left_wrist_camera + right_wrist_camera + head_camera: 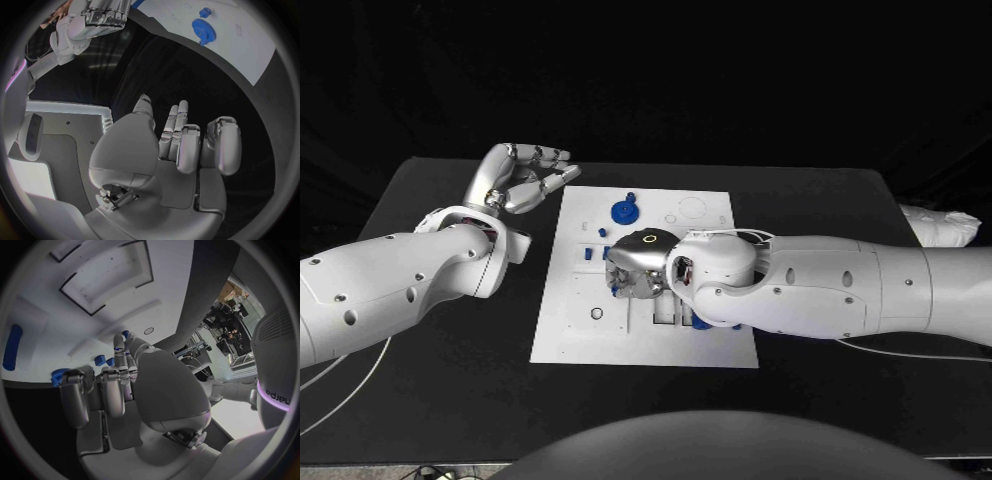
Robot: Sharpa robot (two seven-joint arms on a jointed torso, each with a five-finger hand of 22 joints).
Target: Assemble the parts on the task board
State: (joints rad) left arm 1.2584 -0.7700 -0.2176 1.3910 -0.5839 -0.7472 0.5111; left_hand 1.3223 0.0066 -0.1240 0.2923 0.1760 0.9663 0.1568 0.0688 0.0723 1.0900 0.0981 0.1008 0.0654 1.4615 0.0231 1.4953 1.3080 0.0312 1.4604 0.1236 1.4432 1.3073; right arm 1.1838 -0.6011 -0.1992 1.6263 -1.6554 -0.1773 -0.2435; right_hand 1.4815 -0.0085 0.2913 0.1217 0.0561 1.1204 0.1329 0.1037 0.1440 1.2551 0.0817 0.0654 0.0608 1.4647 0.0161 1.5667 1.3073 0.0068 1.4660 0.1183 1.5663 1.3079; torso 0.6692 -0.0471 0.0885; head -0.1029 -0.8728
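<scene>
The white task board [574,330] lies in the middle of the black table. My right hand [640,265] hangs over the board's middle, fingers pointing down. Its thumb and a finger pinch a small blue part [125,333] well above the board [37,315]. A blue gear [625,211] stands near the board's far edge, with small blue parts [596,243] beside my right hand. My left hand [524,176] hovers off the board's far left corner, fingers curled in and holding nothing. In the left wrist view my left hand [184,145] faces the gear [201,25].
The board has rectangular recesses [106,275] and a small round hole [149,331]. An oblong blue part [12,347] lies in a slot. More blue pieces [701,322] sit under my right forearm. Bare black table [444,390] surrounds the board.
</scene>
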